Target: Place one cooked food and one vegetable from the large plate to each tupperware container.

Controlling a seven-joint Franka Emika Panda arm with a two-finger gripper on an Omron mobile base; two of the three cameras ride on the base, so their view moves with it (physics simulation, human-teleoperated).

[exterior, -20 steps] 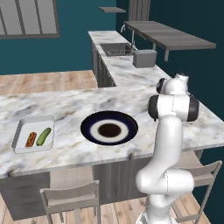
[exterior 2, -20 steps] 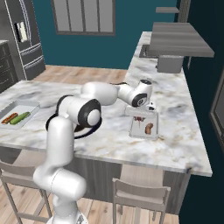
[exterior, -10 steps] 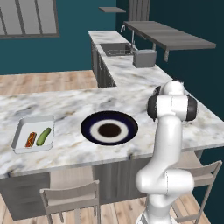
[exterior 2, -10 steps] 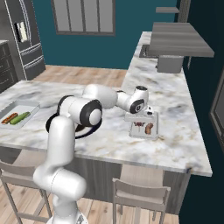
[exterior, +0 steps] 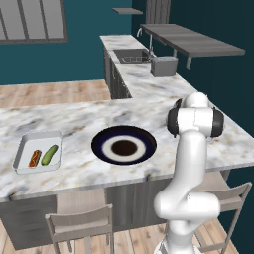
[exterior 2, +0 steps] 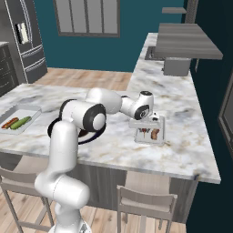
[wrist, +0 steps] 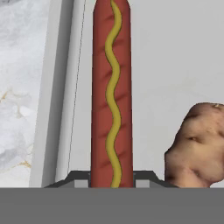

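A sausage [wrist: 111, 92] striped with mustard lies in the right-hand tupperware container [exterior 2: 160, 134], beside a brown potato [wrist: 197, 144]. The pincer [exterior 2: 146, 126] is clamped on the sausage's near end. The large plate [exterior: 101, 141] sits mid-surface [exterior: 149, 99]. A second tupperware container [exterior: 22, 149] at the left end holds another sausage [exterior: 34, 158] and a green vegetable [exterior: 49, 154].

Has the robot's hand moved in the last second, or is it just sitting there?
Yes. The hand has come down onto the right-hand tupperware container.
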